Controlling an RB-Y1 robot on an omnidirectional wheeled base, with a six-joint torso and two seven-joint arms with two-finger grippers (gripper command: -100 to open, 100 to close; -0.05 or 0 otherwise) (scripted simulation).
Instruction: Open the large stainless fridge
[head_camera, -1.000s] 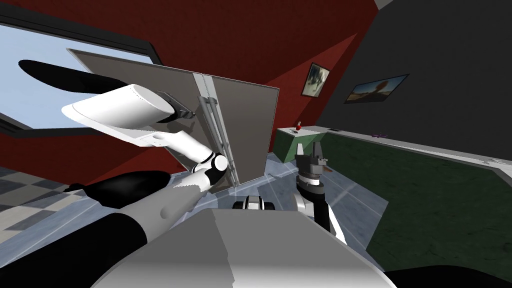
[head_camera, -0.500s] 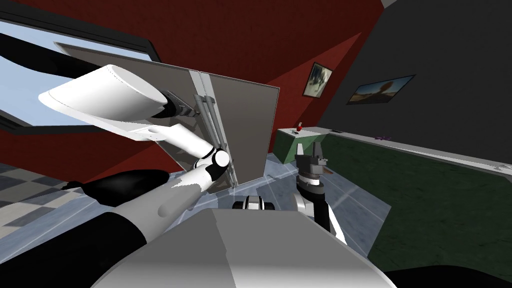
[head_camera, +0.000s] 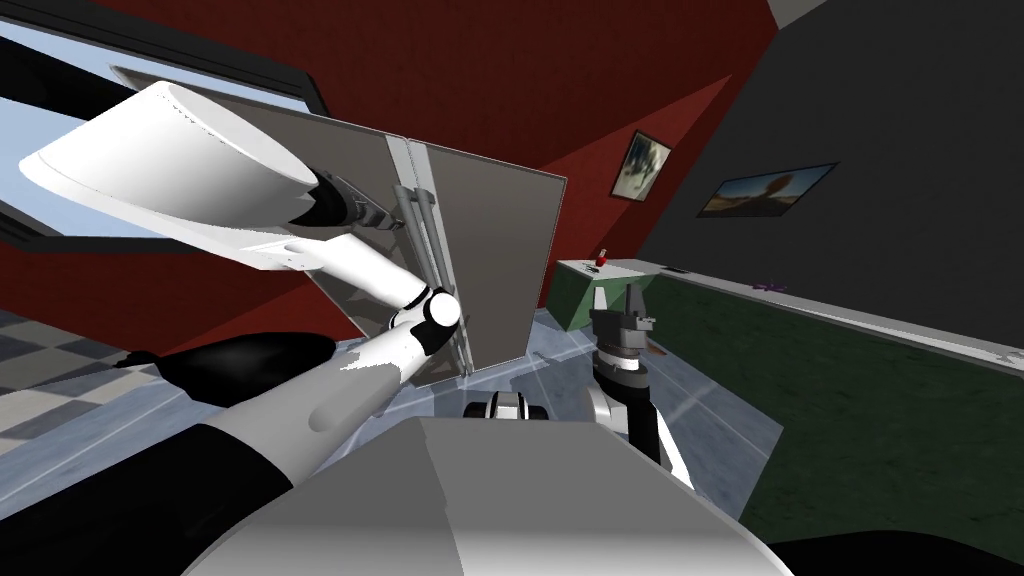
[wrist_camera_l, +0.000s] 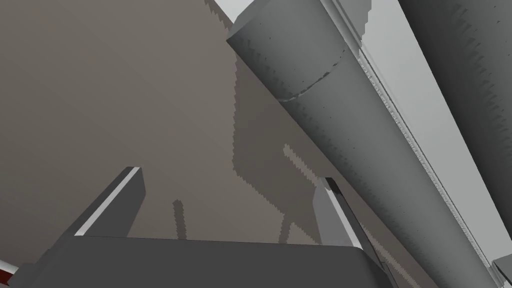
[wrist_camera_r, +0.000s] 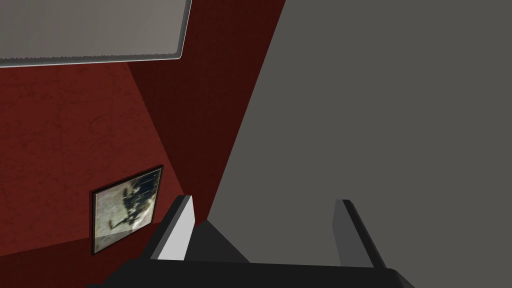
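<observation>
Red walls met a dark grey wall, with a pale glossy floor and a green counter off to the robot's right; the fridge, drawn as two flat grey-brown doors, stood straight ahead against the red wall, its two vertical bar handles side by side at the middle seam; both doors looked flush and shut, so the task read as not yet under way beyond the approach; the left arm reached up to the left door and the left gripper sat close against that door's face; its fingers were spread wide and pinched nothing; in the left wrist view the flat door face lay between them, while the left door's handle ran just outside the gap, right beside one finger; the second handle showed beyond it; whether that finger touched the bar could not be told; the right gripper hung low and well apart from the fridge, near the counter, fingers likewise spread and empty; step in hand, by judgement: lining up the grasp on the left door's handle; the next move likely called for a small sideways shift so the bar fell between the fingers, then a squeeze on it, then a pull outward along the door's arc about its outer edge.
</observation>
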